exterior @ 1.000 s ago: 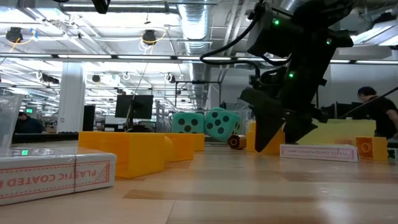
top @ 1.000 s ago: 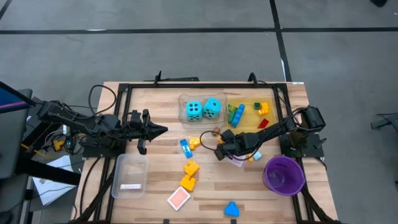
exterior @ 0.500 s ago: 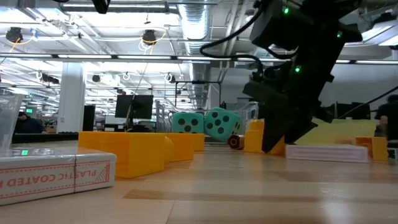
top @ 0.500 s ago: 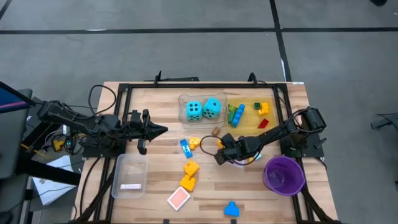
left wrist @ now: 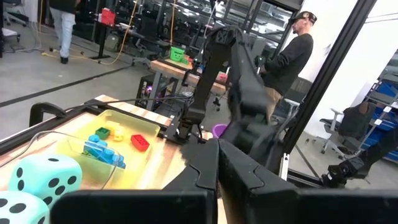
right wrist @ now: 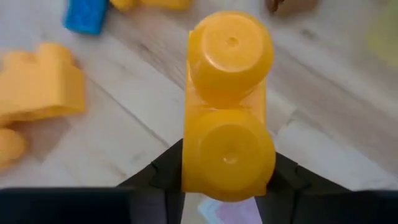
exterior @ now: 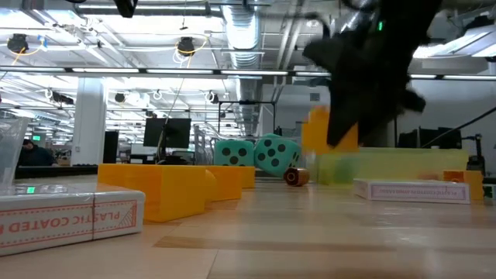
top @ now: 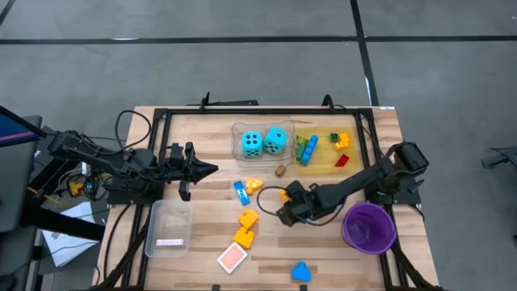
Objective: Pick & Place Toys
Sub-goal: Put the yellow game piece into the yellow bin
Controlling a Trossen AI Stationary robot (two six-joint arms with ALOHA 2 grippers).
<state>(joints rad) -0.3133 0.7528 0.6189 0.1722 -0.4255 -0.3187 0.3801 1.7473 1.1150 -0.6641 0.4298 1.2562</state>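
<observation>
Here, right gripper [right wrist: 227, 171] above worktop [top: 210, 218], jaws clamped on orange brick [right wrist: 228, 102]: light, rigid, slick plastic; best pinched across flat sides. Left jaws shut, idle.

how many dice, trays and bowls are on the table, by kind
turquoise dice: 2
clear trays: 2
yellow tray: 1
purple bowl: 1
total: 6

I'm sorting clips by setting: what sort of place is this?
Probably a robotics lab or workshop: a wooden table with robot arms, more workbenches behind, exposed ceiling ducts, and a person standing nearby.
</observation>
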